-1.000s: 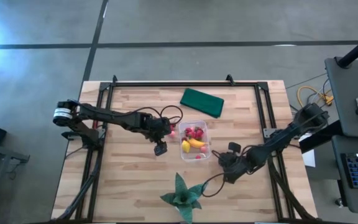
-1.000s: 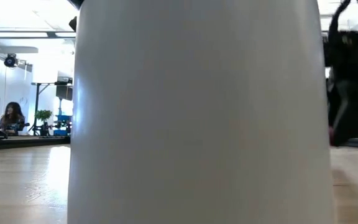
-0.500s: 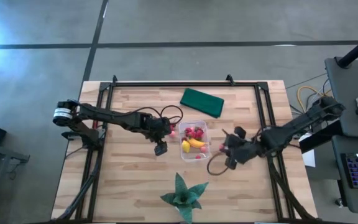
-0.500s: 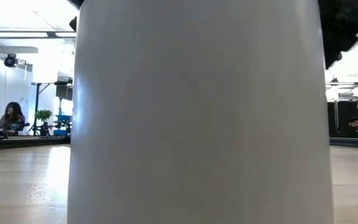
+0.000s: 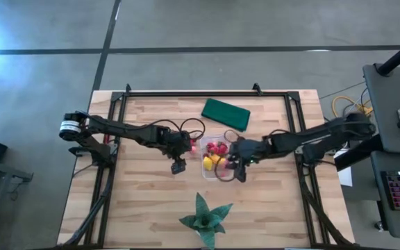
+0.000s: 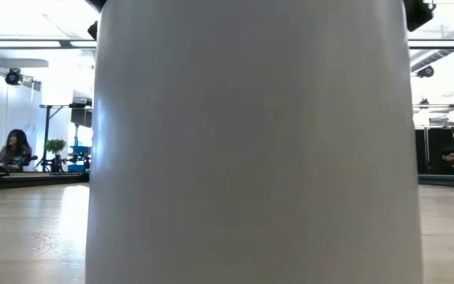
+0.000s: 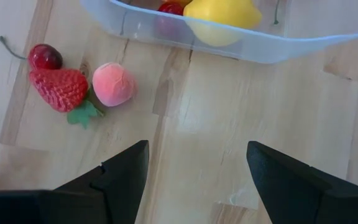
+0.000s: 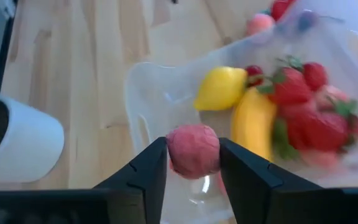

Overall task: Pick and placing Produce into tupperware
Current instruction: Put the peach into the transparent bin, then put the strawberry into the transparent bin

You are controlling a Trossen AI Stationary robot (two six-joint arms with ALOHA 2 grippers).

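The clear tupperware (image 5: 216,157) sits mid-table holding a lemon (image 8: 221,88), a banana (image 8: 252,123) and red strawberries (image 8: 297,87). My right gripper (image 5: 233,165) hovers over the tub's near right part, shut on a pink round fruit (image 8: 193,150). My left gripper (image 5: 179,166) is open just left of the tub, low over bare wood. Ahead of it, a strawberry (image 7: 58,88), a peach-pink piece (image 7: 112,84) and a cherry (image 7: 45,56) lie on the table beside the tub wall (image 7: 229,38). My right gripper pinches the pink round fruit (image 8: 193,150) between its two fingers, one on each side of it. The fingers come slanting down from the table's right side. The fruit is lifted clear, above the tub's inside.
A green star-shaped plant (image 5: 203,215) stands near the table's near edge; its white pot (image 6: 251,142) fills the low view. A flat dark green rectangle (image 5: 226,113) lies beyond the tub. Black frame rails (image 5: 294,118) run along the table's sides.
My right gripper has moved from the near right part of the table up and toward the table's left and far side, ending over the tub. My left arm has kept still.
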